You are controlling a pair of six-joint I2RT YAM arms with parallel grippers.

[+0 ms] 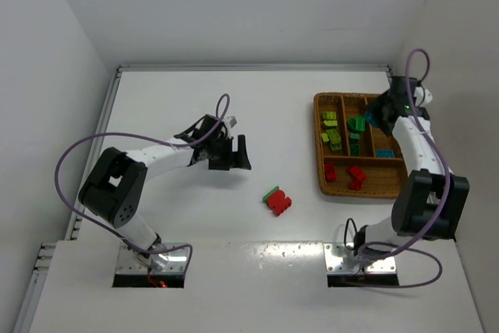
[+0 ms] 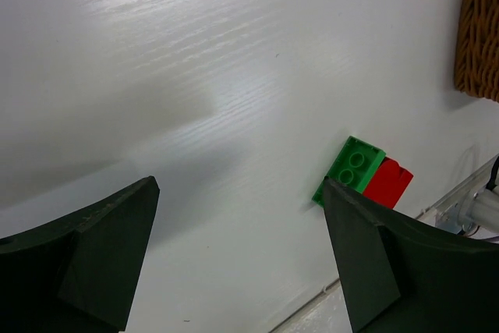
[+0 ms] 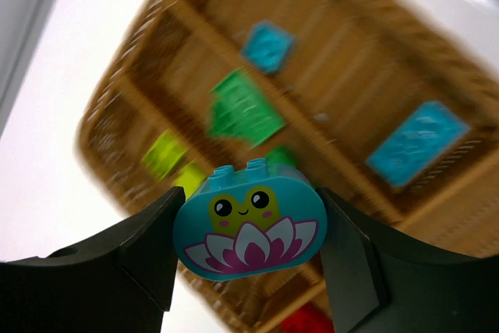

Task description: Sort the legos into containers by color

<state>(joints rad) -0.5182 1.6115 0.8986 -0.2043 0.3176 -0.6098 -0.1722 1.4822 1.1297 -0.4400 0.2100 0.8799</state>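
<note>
Right wrist view alone shows what the right end effector (image 3: 249,263) carries. It is a teal printed brick (image 3: 249,228) with a frog face and a pink lotus, clamped between the 2 dark fingers (image 3: 129,259). That brick hides the middle of the blurred wicker tray (image 3: 117,107) behind it. Around it show lime bricks (image 3: 164,154), a dark green brick (image 3: 243,111) and 2 teal bricks (image 3: 417,142), the teal ones in the same compartment.

Left wrist view shows the left end effector (image 2: 242,259) with its fingers wide apart and nothing between them, above the white worktop (image 2: 195,76). Just past the right finger, a loose green brick (image 2: 352,168) lies touching a loose red brick (image 2: 387,183). A tray corner shows at the upper right.

Top external view does not show the print, but it sets out the layout. The loose pair lies on the worktop between the 2 arms, well apart from the tray. The left end effector is to the left of the pair. In the tray, red bricks (image 1: 355,175) sit at the near end. The right end effector hangs over the far right part, and the right arm (image 1: 417,154) covers the tray's right edge.
</note>
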